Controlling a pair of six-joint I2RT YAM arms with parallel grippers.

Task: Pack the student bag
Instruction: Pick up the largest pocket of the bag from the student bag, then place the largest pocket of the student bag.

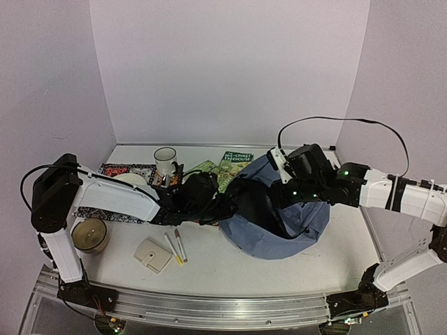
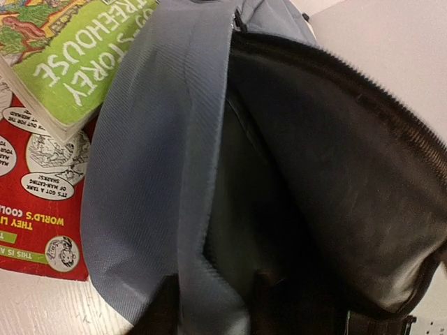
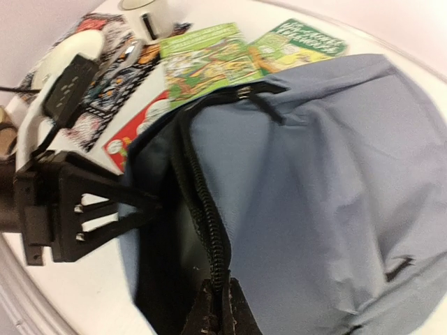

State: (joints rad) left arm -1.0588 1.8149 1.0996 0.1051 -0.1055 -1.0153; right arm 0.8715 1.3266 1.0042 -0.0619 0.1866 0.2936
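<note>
The student bag (image 1: 297, 223) lies right of centre on the worktop (image 1: 279, 276), bare room on its near side, a green book (image 1: 236, 160) crowding its far-left edge. My right gripper (image 3: 216, 310) is pinched tight on its zipper rim; my left gripper (image 2: 216, 307) straddles the opposite rim (clamped or not, I cannot tell).

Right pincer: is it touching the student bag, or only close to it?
Touching. In the right wrist view the right pincer is shut on the black zipper edge of the student bag, with no gap visible.
</note>
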